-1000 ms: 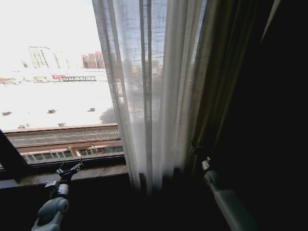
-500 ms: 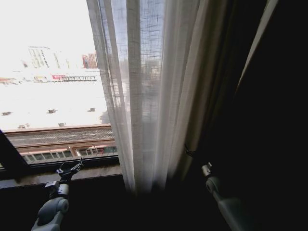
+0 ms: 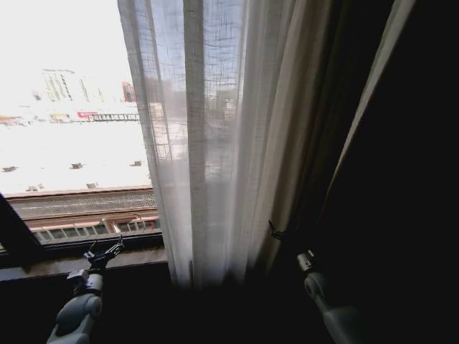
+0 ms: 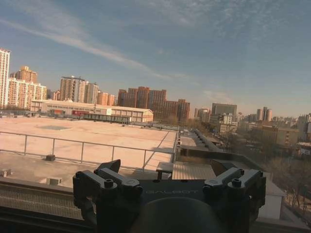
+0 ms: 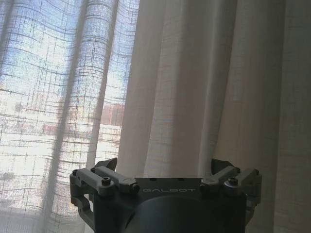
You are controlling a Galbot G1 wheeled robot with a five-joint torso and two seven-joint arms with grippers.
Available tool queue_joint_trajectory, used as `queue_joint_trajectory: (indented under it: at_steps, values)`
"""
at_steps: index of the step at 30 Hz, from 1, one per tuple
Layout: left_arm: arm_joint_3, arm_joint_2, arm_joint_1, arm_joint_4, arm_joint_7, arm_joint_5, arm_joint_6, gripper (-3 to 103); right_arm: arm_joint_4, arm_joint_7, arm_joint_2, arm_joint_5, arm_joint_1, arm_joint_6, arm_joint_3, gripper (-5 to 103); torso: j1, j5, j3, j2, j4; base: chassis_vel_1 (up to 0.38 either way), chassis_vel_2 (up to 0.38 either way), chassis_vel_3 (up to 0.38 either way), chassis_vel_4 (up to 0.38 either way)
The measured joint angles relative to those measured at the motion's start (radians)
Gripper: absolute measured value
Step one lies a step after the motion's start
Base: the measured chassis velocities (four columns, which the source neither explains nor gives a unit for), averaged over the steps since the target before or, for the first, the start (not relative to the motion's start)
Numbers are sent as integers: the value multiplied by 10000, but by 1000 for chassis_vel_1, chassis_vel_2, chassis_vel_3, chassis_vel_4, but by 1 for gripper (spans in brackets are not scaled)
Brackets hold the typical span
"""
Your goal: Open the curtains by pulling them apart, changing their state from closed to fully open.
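The sheer white curtains (image 3: 215,143) hang in long pleats across the middle of the head view, with bare window glass to their left. My right gripper (image 3: 275,231) is low at the curtain's right folds, beside the dark drape. In the right wrist view the right gripper (image 5: 165,166) is open, and the pleated curtains (image 5: 184,77) hang just ahead of its fingers. My left gripper (image 3: 107,251) rests low by the windowsill, apart from the fabric. In the left wrist view the left gripper (image 4: 167,167) is open and faces out through the glass.
A dark heavy drape (image 3: 387,179) covers the right side of the head view. The windowsill (image 3: 129,259) runs below the glass, with a dark window frame bar (image 3: 16,236) at the far left. Rooftops and city buildings lie outside.
The curtain's left edge has slid left, covering more of the glass. My right gripper has shifted left along the folds. The left arm has not moved.
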Motion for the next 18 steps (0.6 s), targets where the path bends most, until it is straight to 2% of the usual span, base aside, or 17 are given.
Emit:
queue_joint_trajectory:
  at_steps: [9,18]
  values:
    - [0,0,0,0,0,0,0,100,-73,81,99,-44,93,113,-127,100,0,1,0,-1,0,0,0,0,0]
    - [0,0,0,0,0,0,0,100,-151,149,-35,37,265,-80,-86,100,0,2,0,-1,0,0,0,0,0]
